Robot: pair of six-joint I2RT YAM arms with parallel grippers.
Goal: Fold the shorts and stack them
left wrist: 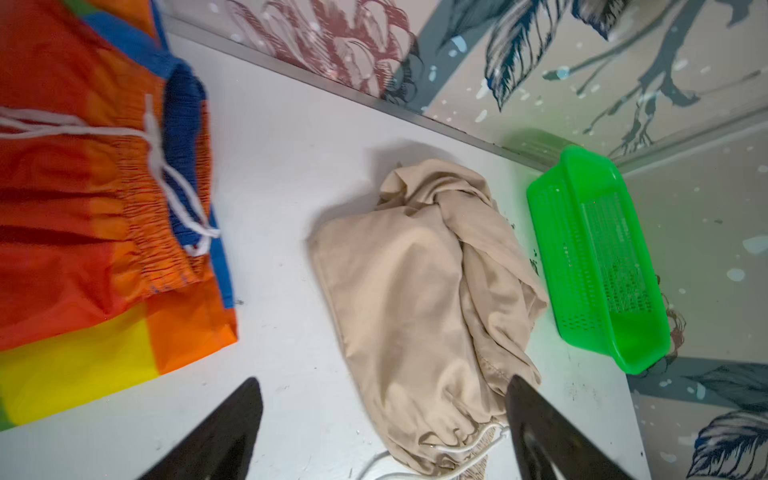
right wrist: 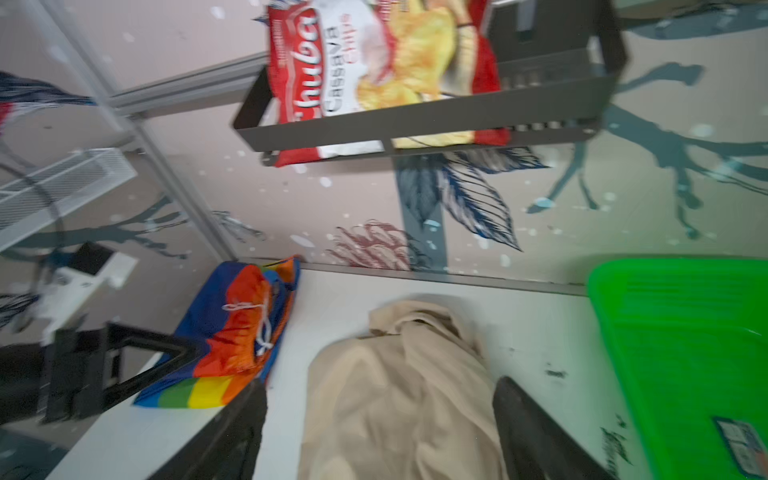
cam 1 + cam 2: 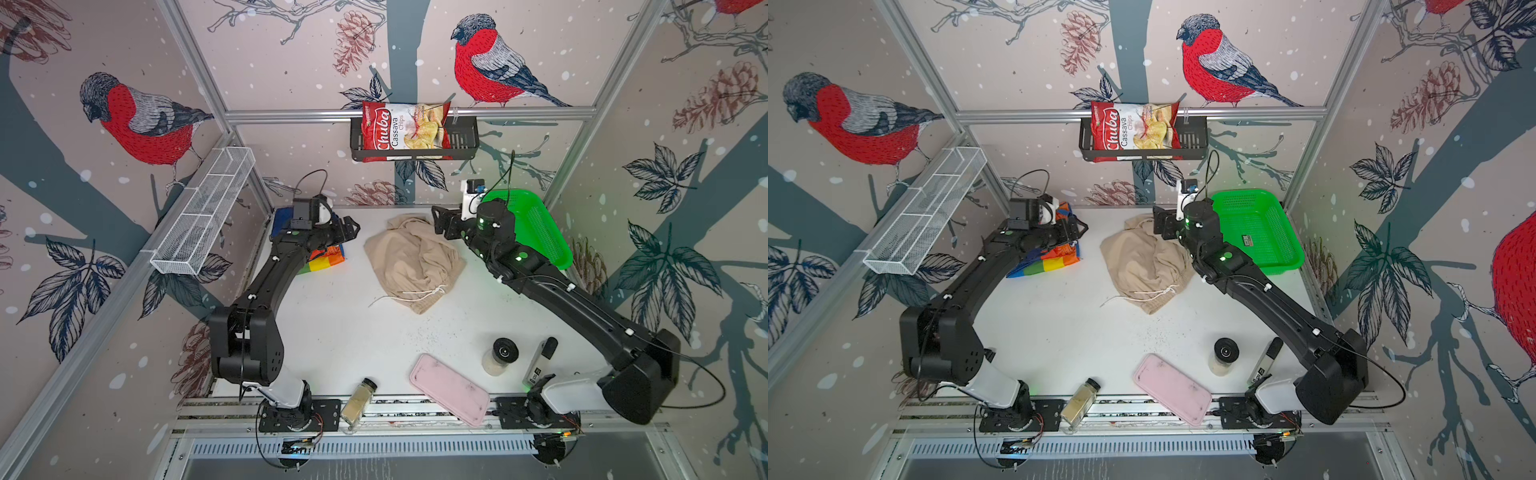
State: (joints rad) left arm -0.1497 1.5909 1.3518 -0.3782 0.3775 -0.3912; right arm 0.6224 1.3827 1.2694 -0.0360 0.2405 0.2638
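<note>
Jaws of the right gripper (image 3: 439, 224) stand spread and empty above the far end of the beige shorts (image 3: 415, 262). These lie crumpled mid-worktop (image 3: 332, 332), toward its far edge. The left gripper (image 3: 352, 229) is spread too, by the inner edge of the rainbow shorts (image 3: 1054, 259) in the far left corner. A green basket (image 3: 536, 232) fills the far right corner. Bare surface separates the two pairs and runs toward the near edge.

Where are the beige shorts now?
In both top views the beige shorts lie at the centre, rainbow shorts to their left, green basket to their right.
</note>
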